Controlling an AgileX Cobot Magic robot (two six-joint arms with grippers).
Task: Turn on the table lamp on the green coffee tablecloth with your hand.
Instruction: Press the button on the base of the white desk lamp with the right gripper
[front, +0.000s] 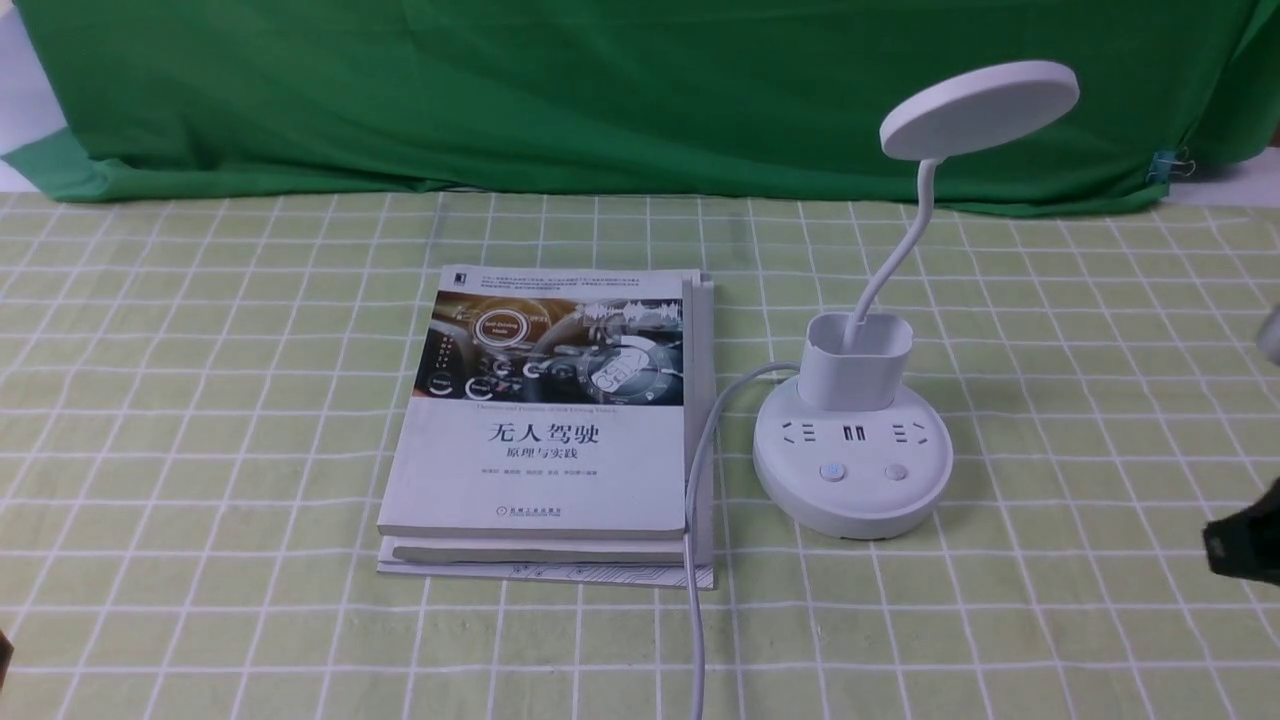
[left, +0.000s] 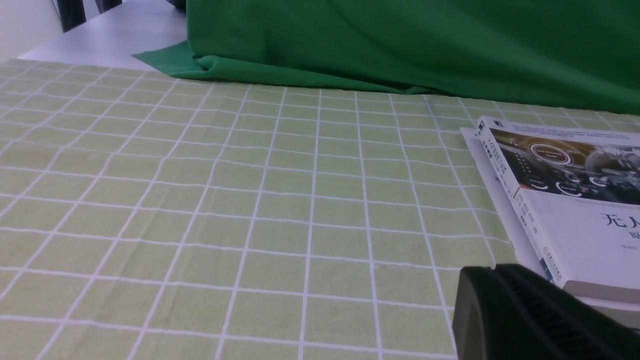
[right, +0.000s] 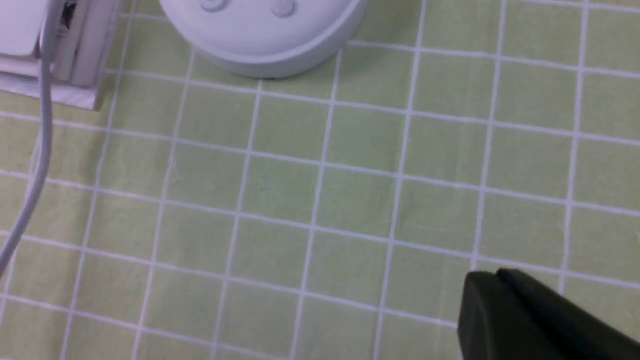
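Observation:
The white table lamp (front: 852, 470) stands right of centre on the green coffee tablecloth (front: 200, 400), its disc head (front: 978, 108) raised on a bent neck and showing no glow. Two round buttons (front: 831, 472) sit on the front of its base. My right hand's gripper (front: 1240, 548) is at the right edge of the front view, well to the right of the base and apart from it. In the right wrist view this gripper (right: 495, 275) is shut on nothing above bare cloth, and the lamp base (right: 260, 35) lies farther off. My left gripper (left: 495, 270) is shut and empty, well to the left of the books.
A stack of books (front: 550, 450) lies just left of the lamp, and it also shows in the left wrist view as the book (left: 575, 210). The lamp's white cable (front: 697, 500) runs along the books' right side to the front edge. A dark green backdrop cloth (front: 600, 90) closes the back.

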